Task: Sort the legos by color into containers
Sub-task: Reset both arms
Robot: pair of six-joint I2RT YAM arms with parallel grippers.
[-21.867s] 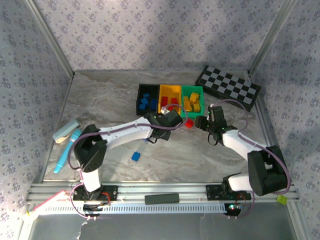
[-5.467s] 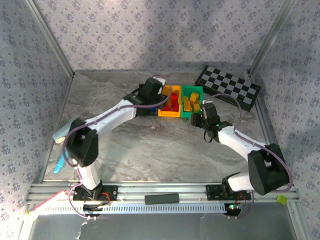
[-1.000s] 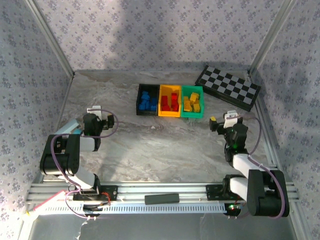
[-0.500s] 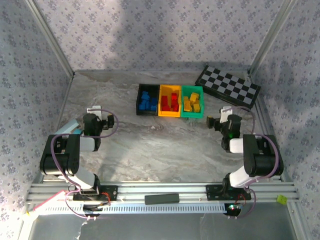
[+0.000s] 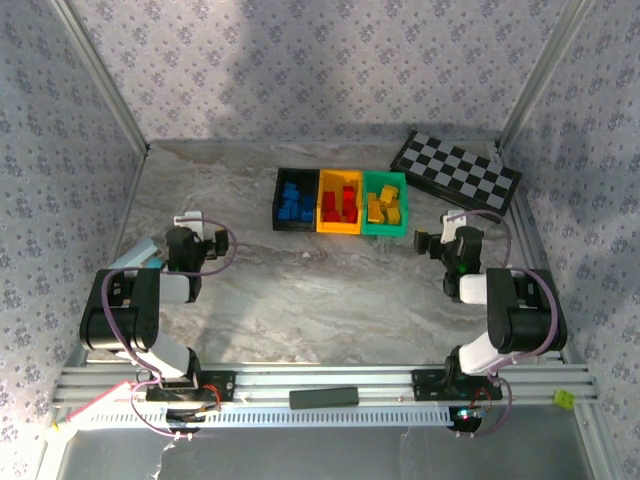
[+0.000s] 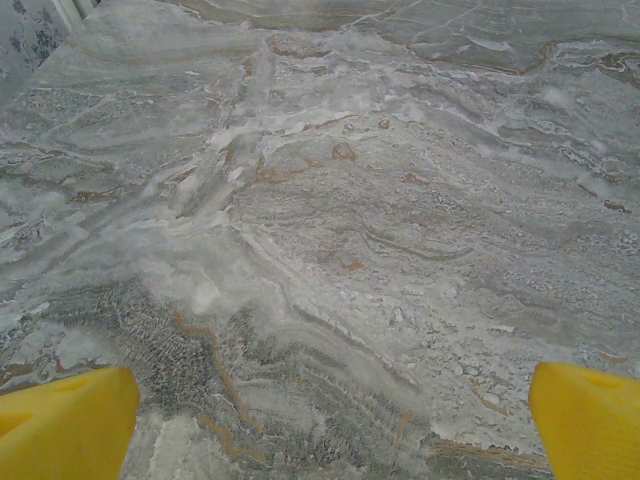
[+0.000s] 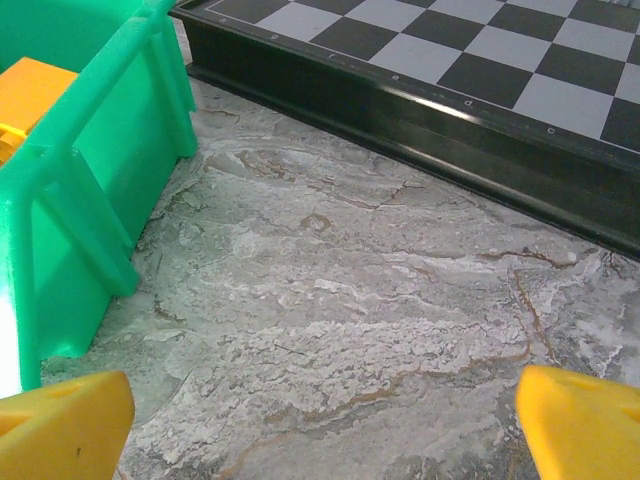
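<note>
Sorting appears finished: bricks sit grouped by colour in the bins at twelve o'clock. The left gripper at nine and the right gripper at three are both wide open and empty. No further pick seems needed.

The legos lie in the containers, checkerboard just to their right

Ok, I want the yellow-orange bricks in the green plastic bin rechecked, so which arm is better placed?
Right. The right gripper, open, points at bare tabletop with the green plastic bin close on its left; the left gripper faces marble tabletop, farther from that bin.
</note>
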